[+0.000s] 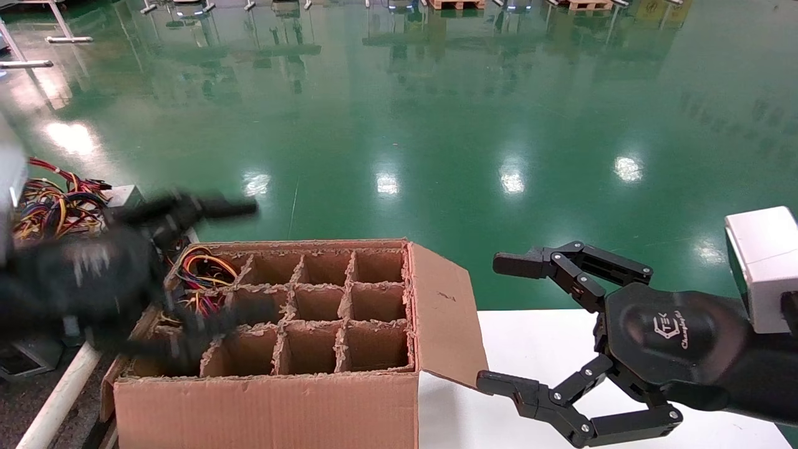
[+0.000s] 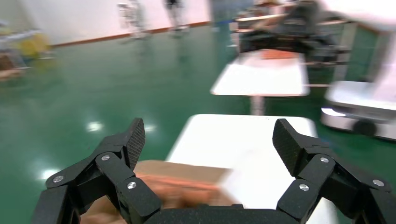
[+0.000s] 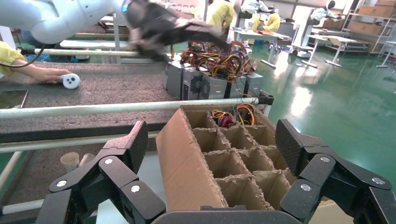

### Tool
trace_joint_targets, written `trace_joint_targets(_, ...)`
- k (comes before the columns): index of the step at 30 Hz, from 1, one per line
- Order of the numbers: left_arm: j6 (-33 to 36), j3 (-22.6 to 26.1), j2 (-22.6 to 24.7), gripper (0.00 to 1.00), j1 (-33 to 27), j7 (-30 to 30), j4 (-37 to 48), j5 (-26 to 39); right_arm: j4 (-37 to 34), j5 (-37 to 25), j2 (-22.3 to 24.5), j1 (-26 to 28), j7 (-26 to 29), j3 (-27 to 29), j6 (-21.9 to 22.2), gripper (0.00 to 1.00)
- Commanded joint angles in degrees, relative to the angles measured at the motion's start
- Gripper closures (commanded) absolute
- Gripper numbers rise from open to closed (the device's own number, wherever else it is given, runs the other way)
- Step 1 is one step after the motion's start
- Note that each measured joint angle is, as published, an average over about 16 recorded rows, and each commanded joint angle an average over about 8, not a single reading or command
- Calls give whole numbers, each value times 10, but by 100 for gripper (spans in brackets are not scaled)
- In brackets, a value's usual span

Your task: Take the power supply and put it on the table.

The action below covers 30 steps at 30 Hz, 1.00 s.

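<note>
Several grey power supply boxes (image 3: 205, 84) with tangled coloured wires (image 1: 56, 199) stand on the dark grey table (image 3: 93, 86) beyond its white tube (image 3: 116, 108). Another wire bundle (image 1: 199, 274) shows in the far left cell of the divided cardboard box (image 1: 324, 312); whatever lies under it is hidden. My left gripper (image 1: 224, 268) is motion-blurred over the box's left side. In the left wrist view the left gripper (image 2: 210, 140) is open and holds nothing. My right gripper (image 1: 499, 321) hangs open beside the box, over the white tabletop (image 1: 548, 343).
A person's hand with a white controller (image 3: 70, 80) and a phone (image 3: 11, 98) rest on the dark table. A paper cup (image 3: 70, 161) lies below the tube. The box's right flap (image 1: 446, 312) hangs outward. Green floor (image 1: 436, 125) lies beyond.
</note>
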Motion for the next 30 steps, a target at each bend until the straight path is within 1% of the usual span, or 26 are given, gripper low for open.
trace_joint_targets(1, 10, -3, 0, 0, 29, -5, -33, -14, 0, 0, 0, 0, 0, 0, 0, 0)
trace_joint_targets(4, 21, -6, 0, 6, 64, -11, -73, -29, 0, 0, 0, 0, 0, 0, 0, 0)
trace_joint_targets(6, 26, -8, 0, 10, 78, -12, -88, -35, 0, 0, 0, 0, 0, 0, 0, 0)
trace_joint_targets(8, 28, -9, 0, 12, 86, -13, -97, -38, 0, 0, 0, 0, 0, 0, 0, 0)
trace_joint_targets(10, 30, -9, 0, 10, 90, -14, -102, -41, 0, 0, 0, 0, 0, 0, 0, 0)
trace_joint_targets(14, 27, -9, 0, 2, 83, -13, -93, -38, 0, 0, 0, 0, 0, 0, 0, 0)
trace_joint_targets(16, 26, -9, 0, 0, 79, -13, -89, -37, 0, 0, 0, 0, 0, 0, 0, 0)
trace_joint_targets(30, 22, -7, 0, 0, 65, -11, -73, -30, 0, 0, 0, 0, 0, 0, 0, 0)
